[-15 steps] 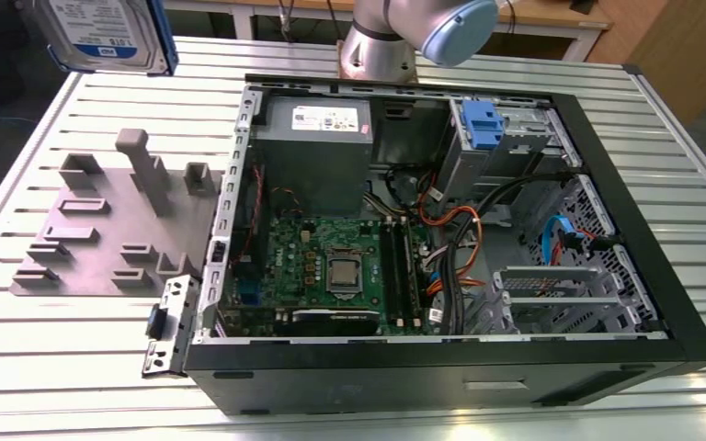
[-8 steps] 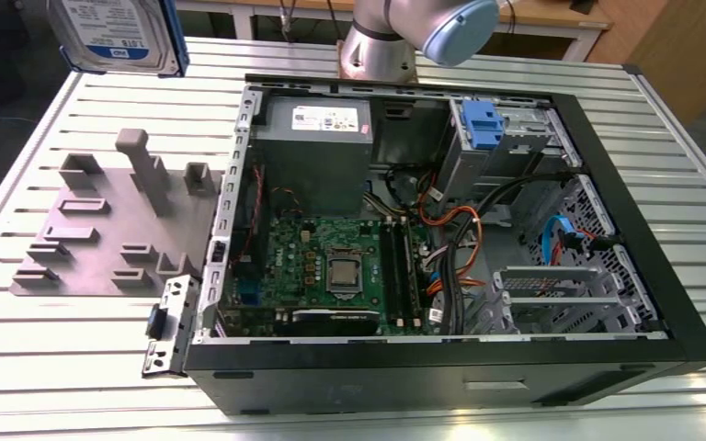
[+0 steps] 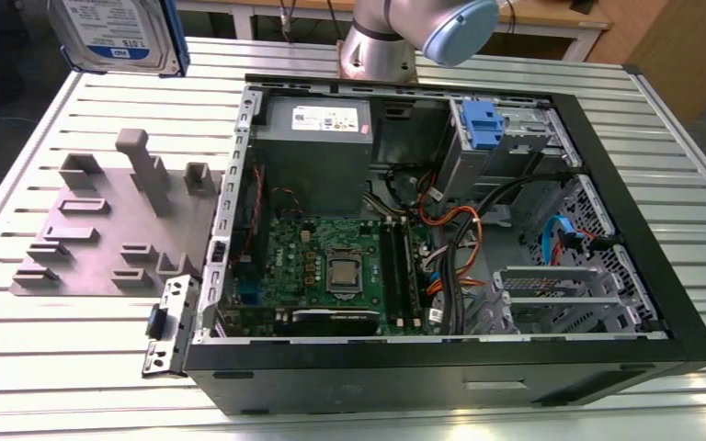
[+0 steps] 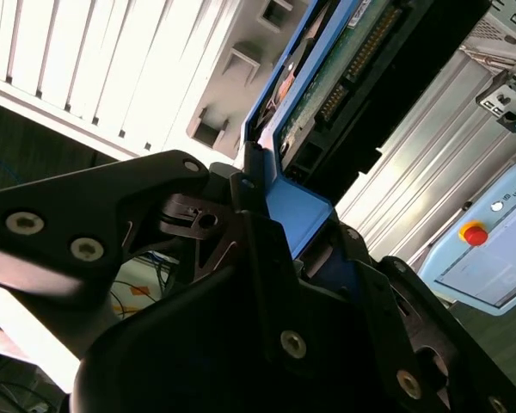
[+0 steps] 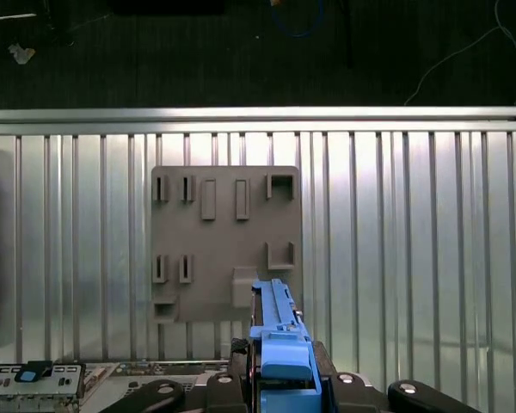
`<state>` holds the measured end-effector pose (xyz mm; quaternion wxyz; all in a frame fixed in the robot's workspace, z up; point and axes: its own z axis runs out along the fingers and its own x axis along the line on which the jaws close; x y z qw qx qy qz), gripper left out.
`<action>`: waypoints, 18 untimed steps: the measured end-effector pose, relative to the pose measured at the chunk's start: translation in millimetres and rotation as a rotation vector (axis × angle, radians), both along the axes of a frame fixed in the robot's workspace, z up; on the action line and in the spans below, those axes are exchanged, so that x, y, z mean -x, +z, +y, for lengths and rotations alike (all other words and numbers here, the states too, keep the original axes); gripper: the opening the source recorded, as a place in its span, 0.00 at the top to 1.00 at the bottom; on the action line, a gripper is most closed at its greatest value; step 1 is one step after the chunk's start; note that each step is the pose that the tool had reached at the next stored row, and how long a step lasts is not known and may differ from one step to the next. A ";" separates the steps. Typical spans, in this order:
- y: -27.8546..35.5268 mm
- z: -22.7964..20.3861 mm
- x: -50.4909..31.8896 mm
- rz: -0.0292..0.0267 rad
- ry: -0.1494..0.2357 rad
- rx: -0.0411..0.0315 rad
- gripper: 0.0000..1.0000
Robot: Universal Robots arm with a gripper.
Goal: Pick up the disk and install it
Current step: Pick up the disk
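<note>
disk held aloft, off to the side of the open case
the exterior view shows the disk (image 3: 118, 32) label-side out, high at the exterior view's left, above the slatted table (image 3: 84, 386) and apart from the computer case (image 3: 451, 367). the second wrist view shows its circuit-board side (image 4: 361, 52). in both wrist views the gripper (image 4: 279, 206) (image 5: 279, 379) is clamped on the disk's blue bracket (image 5: 275, 327), hanging over the grey fixture plate (image 5: 224, 232). the arm (image 3: 384, 46) rises behind the case.

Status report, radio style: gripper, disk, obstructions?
Gripper shut on the disk by its blue bracket. Disk aloft, outside the open computer case. Loose cables strung inside the case.
</note>
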<state>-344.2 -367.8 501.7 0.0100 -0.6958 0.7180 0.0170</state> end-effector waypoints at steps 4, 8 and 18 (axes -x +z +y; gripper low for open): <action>-0.1 0.0 -6.4 0.0000 0.000 0.0000 0.63; -0.2 0.0 -13.9 0.0000 0.000 0.0000 0.63; -0.6 0.0 -24.5 0.0000 0.000 0.0001 0.63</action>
